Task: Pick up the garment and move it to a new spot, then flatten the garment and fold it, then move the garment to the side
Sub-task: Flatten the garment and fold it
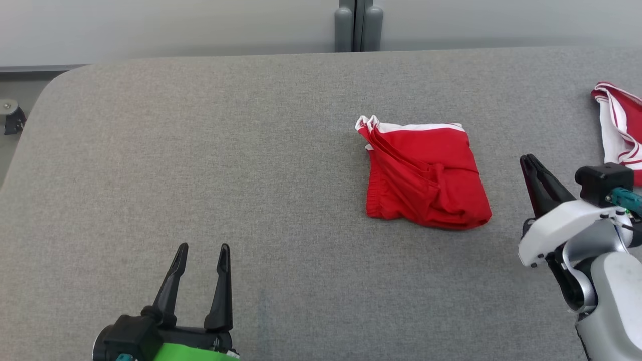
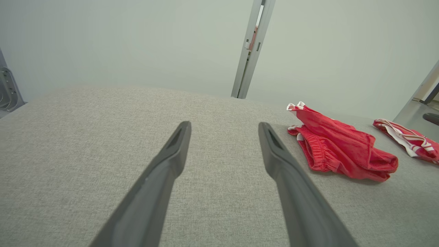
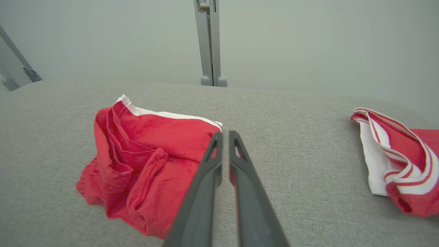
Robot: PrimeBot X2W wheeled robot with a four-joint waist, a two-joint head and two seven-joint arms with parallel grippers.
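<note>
Garment point(image 1: 426, 175): red shorts with a white band, folded into a rough square and lying flat on the table, right of centre; the band is along the far edge and loose folds are bunched on the left side.
Table point(image 1: 200, 150): grey fabric top with a rounded far-left corner; it carries both pieces of clothing.
Right gripper point(image 1: 526, 159): just right of the Garment and apart from it, with bare table between them; the fingers are pressed nearly together and grasp nothing.
Left gripper point(image 1: 203, 248): low at the near left, well apart from the Garment; the fingers are spread wide and hold nothing, with bare table ahead of them.
Second garment point(image 1: 619, 125): red with white stripes, crumpled at the table's right edge, beyond the right gripper and well apart from the Garment.
Post point(image 1: 357, 25): a grey upright behind the table's far edge, against a pale wall.
</note>
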